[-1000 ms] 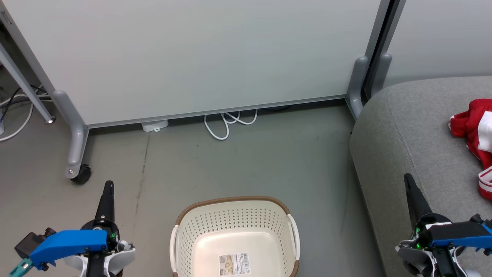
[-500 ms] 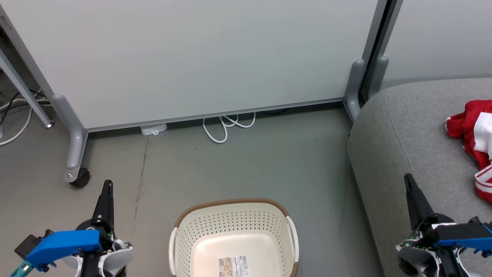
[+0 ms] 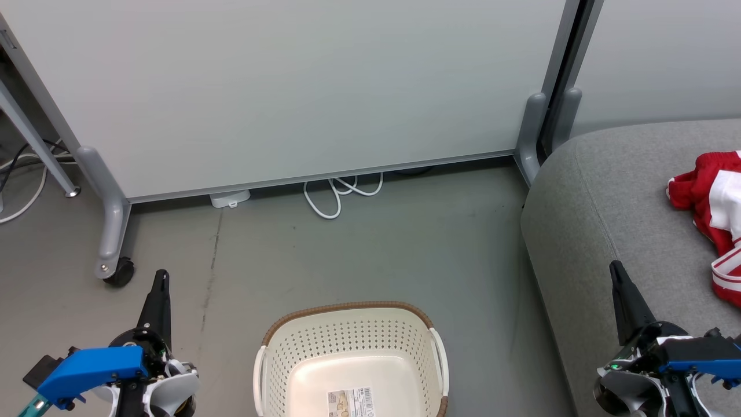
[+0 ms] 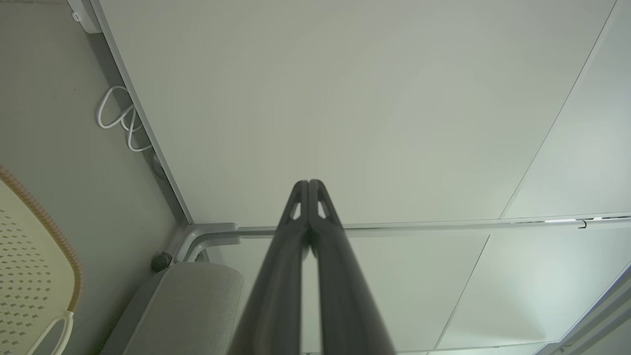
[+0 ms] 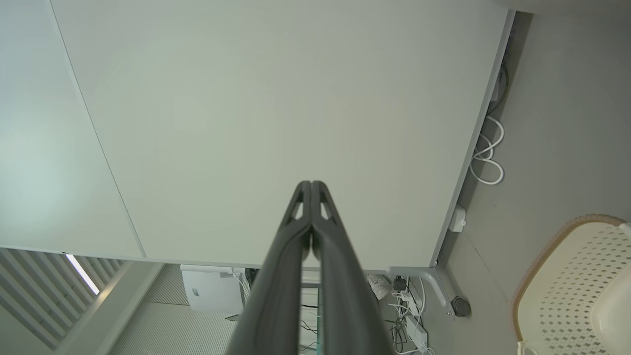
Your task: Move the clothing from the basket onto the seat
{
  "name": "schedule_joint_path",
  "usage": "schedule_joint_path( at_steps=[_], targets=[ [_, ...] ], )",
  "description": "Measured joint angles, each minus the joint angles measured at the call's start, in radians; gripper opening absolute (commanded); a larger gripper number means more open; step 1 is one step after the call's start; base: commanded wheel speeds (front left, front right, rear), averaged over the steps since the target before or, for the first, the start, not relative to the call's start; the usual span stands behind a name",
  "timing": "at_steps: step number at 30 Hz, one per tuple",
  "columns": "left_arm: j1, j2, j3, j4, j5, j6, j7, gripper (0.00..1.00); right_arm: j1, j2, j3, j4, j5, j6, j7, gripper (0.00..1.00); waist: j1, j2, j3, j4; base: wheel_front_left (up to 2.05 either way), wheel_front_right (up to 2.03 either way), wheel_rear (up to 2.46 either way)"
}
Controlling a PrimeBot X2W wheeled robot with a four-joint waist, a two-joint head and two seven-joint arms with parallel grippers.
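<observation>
Left gripper closed, unchanged | right gripper likewise | clothing on seat

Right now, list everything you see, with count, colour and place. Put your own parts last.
basket: one, cream-white with a brown rim, on the floor at bottom middle
label: one, white, printed, on the basket's bottom
clothing: one heap, red and white, on the seat at the right edge; number of pieces unclear
seat: one, grey, right
partition panels: two, pale, behind, on grey legs
caster: one, black, under the left leg
cable: one loop, white, under the wide panel
plug box: one, white, left of the cable
floor: grey
left gripper: dark, shut, lower left
right gripper: dark, shut, lower right, seen against the seat
</observation>
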Motion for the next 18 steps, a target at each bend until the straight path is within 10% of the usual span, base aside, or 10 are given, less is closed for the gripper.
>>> schedule_joint_path(
  at_steps=[18],
  targets=[
    [0.0, 0.0, 0.001, 0.0, 0.0, 0.0, 0.0, 0.0, 0.0, 0.0, 0.0, 0.0, 0.0, 0.0, 0.0, 0.0, 0.0, 0.0, 0.0, 0.0, 0.0, 0.0, 0.0]
  ],
)
